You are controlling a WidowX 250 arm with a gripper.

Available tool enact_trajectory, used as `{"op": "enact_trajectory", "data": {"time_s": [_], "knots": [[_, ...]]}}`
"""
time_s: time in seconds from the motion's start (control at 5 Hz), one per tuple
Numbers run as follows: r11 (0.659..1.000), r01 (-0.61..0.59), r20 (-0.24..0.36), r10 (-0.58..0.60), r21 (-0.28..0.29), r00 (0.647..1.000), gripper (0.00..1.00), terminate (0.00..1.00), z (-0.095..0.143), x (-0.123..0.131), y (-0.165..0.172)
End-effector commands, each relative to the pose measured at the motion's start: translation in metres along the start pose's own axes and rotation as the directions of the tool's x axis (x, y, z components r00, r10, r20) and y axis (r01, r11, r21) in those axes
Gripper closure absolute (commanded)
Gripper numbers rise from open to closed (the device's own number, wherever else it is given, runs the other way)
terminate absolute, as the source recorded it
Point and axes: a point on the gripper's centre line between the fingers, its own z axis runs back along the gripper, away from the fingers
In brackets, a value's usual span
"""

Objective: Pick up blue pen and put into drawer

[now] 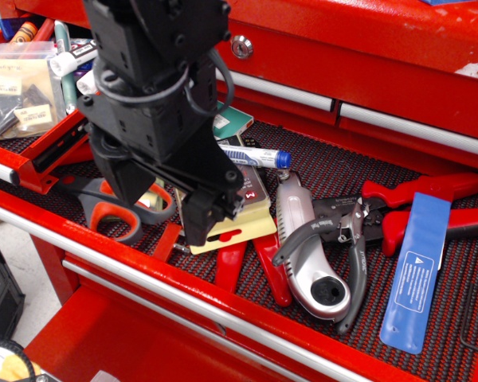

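Black tool (183, 208) low over wide mesh-lined red drawer (319, 179), finger spacing cannot be determined, slim white-barrelled blue pen (257, 156) lying just right of it, narrower red metal drawer (44, 147) far left, open, holding clear bags.

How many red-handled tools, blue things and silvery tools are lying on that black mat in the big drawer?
Red-handled tools: 2, the pliers on the right and a pair partly under the yellow card.
Blue things: 2, the blue pen and the blue strip.
Silvery tools: 1, the silver knife.
Total: 5.
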Motion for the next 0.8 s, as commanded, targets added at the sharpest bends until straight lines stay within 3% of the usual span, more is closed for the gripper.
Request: {"op": "enact_trajectory", "data": {"time_s": [0.0, 0.2, 0.4, 0.6], "knots": [[1.000, 0.000, 0.000, 0.000, 0.000, 1.000, 0.00, 0.00, 0.000, 0.000, 0.000], [0.995, 0.102, 0.029, -0.103, 0.020, 0.994, 0.00, 0.00, 0.001, 0.023, 0.024], [0.940, 0.342, 0.062, -0.341, -0.008, 0.938, 0.00, 0.00, -0.006, 0.040, 0.049], [0.827, 0.558, 0.079, -0.553, -0.072, 0.830, 0.00, 0.00, -0.011, 0.058, 0.062]]}}
